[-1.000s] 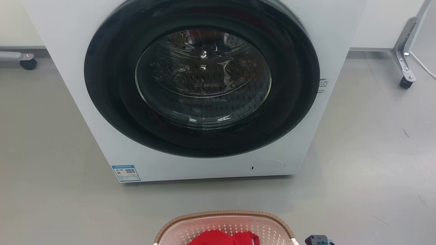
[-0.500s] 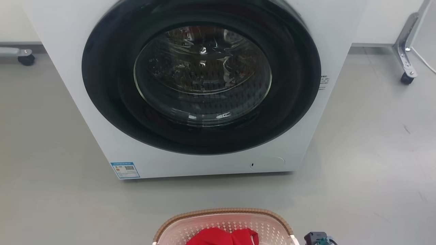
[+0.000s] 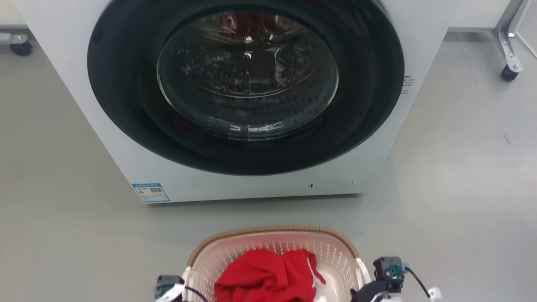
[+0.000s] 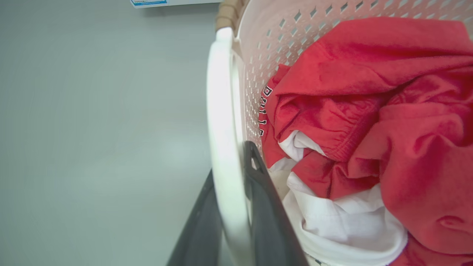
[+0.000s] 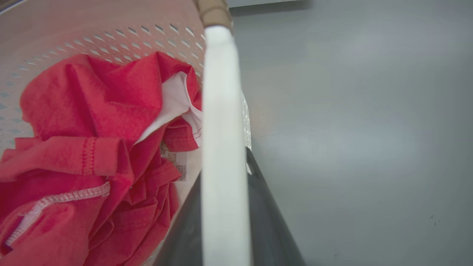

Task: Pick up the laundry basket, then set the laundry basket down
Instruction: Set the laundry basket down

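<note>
The basket point(image 3: 335, 247) sits close in front of me, centred between my arms, with the washer point(image 3: 63, 63) farther off across a strip of bare floor point(image 3: 453, 176). Red clothes point(image 3: 264, 272) are heaped inside it over something white.

My left claw point(image 4: 230, 159) is closed on the left handle point(image 4: 218, 92), with one finger inside the basket wall and one outside, both against the white bar. My right claw point(image 5: 224, 164) grips the right handle point(image 5: 221, 92) the same way.

What matters for the move is that the basket spans left to right between my two claws, and each handle bar runs near to far, in line with my fingers. Neither arm is nearer, so the load is shared. Its near end is cut off in the head view, so I cannot tell which way its long axis lies. I also cannot tell whether its base is on the floor or off it.

I judge that whichever way it goes next, up or down, both claws must travel level and together. If one side leads, the basket will tip and the bars may slide along my fingers.
</note>
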You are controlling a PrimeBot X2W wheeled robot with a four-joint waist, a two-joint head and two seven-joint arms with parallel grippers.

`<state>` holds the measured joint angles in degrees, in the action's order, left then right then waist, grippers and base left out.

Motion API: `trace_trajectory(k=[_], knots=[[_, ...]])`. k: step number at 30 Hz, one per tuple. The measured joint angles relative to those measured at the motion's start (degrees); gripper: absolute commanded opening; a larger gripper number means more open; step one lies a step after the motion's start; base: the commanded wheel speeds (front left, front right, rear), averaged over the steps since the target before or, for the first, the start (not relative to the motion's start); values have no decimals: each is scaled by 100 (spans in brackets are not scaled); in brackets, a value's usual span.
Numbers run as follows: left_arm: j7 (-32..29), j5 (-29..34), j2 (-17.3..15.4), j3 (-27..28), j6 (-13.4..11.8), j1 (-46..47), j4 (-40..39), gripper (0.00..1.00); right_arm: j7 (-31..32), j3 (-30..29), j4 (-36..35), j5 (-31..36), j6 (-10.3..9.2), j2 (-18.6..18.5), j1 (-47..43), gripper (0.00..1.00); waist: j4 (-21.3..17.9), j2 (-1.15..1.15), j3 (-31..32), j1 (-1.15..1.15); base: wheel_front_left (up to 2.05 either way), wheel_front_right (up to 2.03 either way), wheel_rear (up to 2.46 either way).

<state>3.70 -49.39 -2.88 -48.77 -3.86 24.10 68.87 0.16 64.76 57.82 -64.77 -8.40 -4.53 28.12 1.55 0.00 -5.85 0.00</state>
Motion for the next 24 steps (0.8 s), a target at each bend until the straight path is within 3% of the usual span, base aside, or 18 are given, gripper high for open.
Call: trace_trajectory(k=[24], knots=[[316, 67, -15, 119, -101, 1629, -101, 0, -332, -11, 459, 286, 8, -3, 1904, 0, 114, 0, -1652, 1, 0, 0, 0]])
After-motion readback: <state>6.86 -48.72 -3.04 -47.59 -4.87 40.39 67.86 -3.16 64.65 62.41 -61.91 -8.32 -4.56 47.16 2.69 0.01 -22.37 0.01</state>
